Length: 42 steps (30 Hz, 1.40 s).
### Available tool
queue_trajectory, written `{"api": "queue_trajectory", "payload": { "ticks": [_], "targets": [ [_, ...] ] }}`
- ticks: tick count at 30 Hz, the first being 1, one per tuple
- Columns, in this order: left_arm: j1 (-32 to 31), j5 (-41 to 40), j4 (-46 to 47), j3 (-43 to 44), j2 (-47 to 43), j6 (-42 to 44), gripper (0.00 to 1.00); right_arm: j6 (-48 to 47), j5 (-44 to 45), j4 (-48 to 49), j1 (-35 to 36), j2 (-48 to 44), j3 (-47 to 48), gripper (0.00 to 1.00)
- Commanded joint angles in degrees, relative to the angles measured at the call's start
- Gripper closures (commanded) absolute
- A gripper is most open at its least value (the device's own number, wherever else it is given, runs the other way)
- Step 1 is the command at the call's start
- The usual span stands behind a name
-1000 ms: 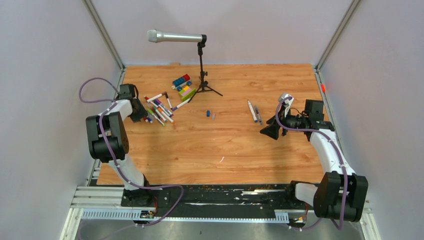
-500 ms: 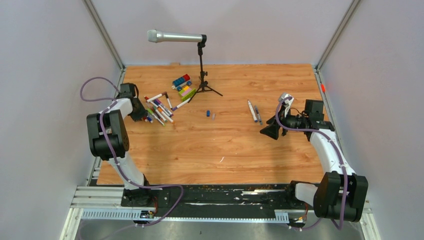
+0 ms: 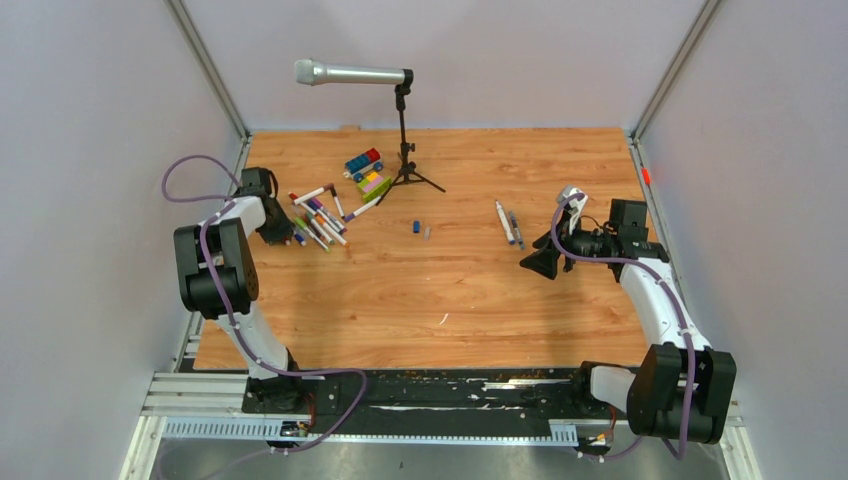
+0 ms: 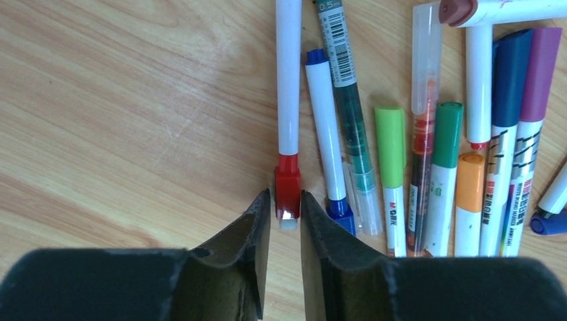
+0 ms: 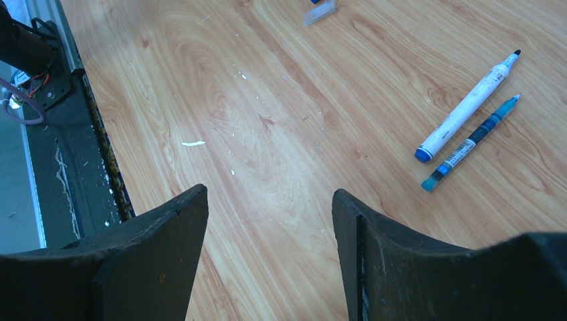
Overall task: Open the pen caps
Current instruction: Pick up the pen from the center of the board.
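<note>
Our left gripper (image 4: 285,217) stands with its jaws narrow on either side of the square red plastic cap (image 4: 288,186) of a white-barrelled pen (image 4: 288,80), at the left edge of the heap; we cannot tell whether they pinch it yet. We judge the hold shallow, so the cap may slip out, or the blue-ended white pen (image 4: 325,134) just beside may get dragged. Our right gripper (image 5: 269,197) hangs wide open and empty. From above, the arm hides the grasp.

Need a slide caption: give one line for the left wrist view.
Left gripper with jaws closely flanking the red cap of a white pen beside other capped pens.
</note>
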Motion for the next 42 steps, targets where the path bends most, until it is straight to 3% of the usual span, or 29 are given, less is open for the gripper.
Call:
{"api": "queue_trajectory", "payload": {
  "ticks": [1, 7, 14, 18, 21, 23, 28, 30, 33, 37, 42],
  "targets": [
    [0.4, -1.2, -2.2, 0.6, 0.2, 1.7, 0.75, -2.1, -1.6, 0.8, -0.1, -0.3, 0.0, 0.32],
    [0.6, -1.7, -2.4, -0.9, -4.6, 1.8, 0.99, -2.4, -2.1, 0.5, -0.2, -0.7, 0.0, 0.32],
    [0.5, 2.8, -0.3, -9.0, -19.3, 0.0, 1.0, -2.8, -2.8, 0.1, -0.2, -1.1, 0.1, 0.32],
    [0.6, 15.4, 4.0, -16.1, -29.1, -1.0, 1.0, -3.3, -3.7, -0.2, -0.2, -1.7, -0.1, 0.32],
    [0.4, 31.5, 15.6, -24.3, -37.1, -4.8, 1.0, -5.2, -4.7, -1.6, -0.2, -2.3, 0.2, 0.32],
    [-0.8, 37.1, 20.2, -27.6, -41.3, -7.3, 1.0, -7.3, -5.4, -3.5, -0.2, -2.9, 1.1, 0.32],
    [-9.2, 43.0, 29.3, -32.1, -50.8, -10.4, 1.0, -12.6, -9.1, -9.6, -0.1, -4.5, 4.0, 0.33],
    [-15.7, 42.4, 34.2, -34.1, -54.3, -12.2, 1.0, -16.0, -10.9, -13.3, 0.0, -5.0, 5.6, 0.33],
    [-23.5, 38.6, 41.0, -36.6, -58.7, -14.1, 1.0, -21.4, -13.1, -20.1, 0.1, -5.6, 8.8, 0.33],
    [-33.8, 32.6, 50.4, -39.4, -61.4, -16.5, 1.0, -22.0, -15.6, -24.4, 0.5, -6.9, 11.9, 0.33],
    [-45.8, 26.0, 52.1, -37.6, -59.2, -13.3, 1.0, -15.0, -16.2, -24.6, 3.0, -6.9, 15.8, 0.33]
  ]
}}
